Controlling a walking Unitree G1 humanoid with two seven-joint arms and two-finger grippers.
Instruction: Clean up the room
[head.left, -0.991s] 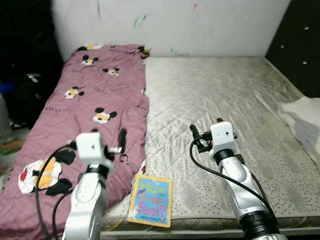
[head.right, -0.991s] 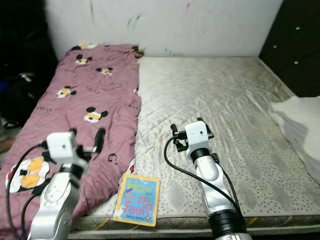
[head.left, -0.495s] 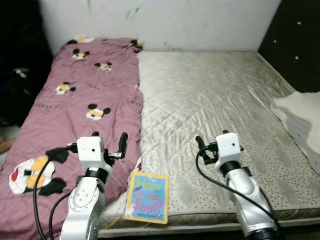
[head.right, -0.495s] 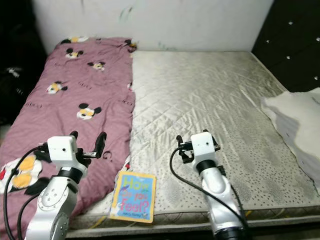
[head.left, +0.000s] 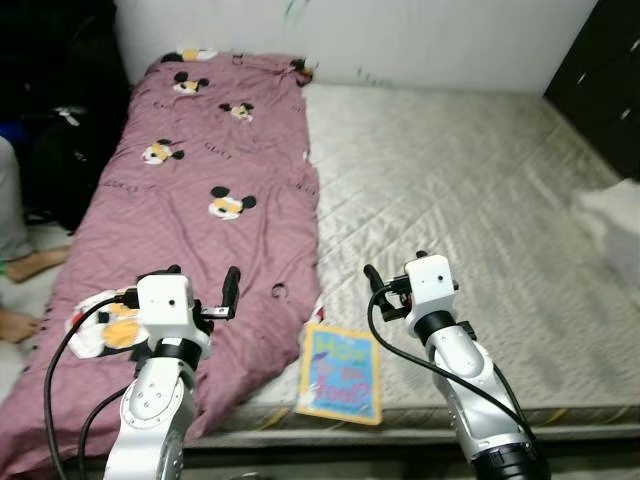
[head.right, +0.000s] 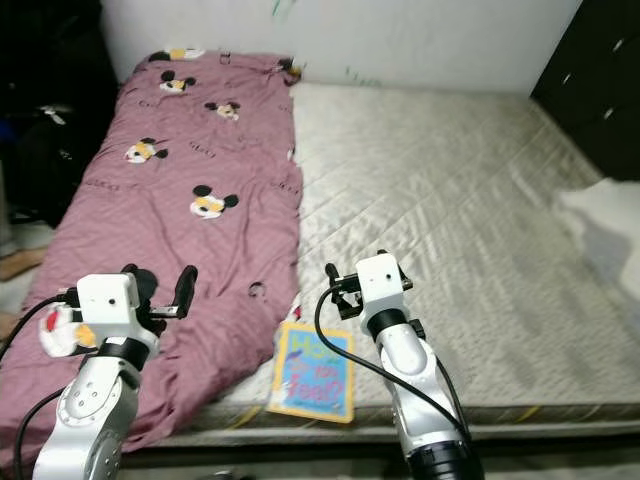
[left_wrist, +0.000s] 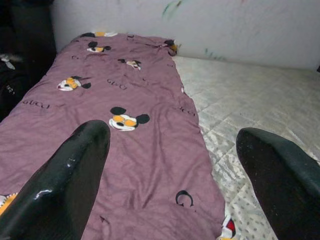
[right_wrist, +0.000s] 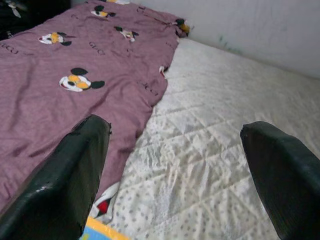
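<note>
The picture book (head.left: 341, 373) lies at the bed's near edge, long axis running away from me, between both arms. The right jaws (head.left: 392, 284), wide open and empty, sit nearer, book at their seven o'clock. The left jaws (head.left: 203, 290), also open and empty, hover over the purple blanket (head.left: 200, 180).

Even, moderately bright indoor light across bed; pale mattress (head.left: 470, 200) slightly washed near far wall (head.left: 400, 40). Far left corner falls into deep shadow, detail lost; dark furniture (head.left: 610, 80) at far right also murky. Head views mildly soft, book (head.left: 342, 373) print smeared. Wrist views: black fingers (left_wrist: 65, 185) up close out of focus, faint specular glints; blanket (left_wrist: 115, 130) reasonably sharp.
</note>
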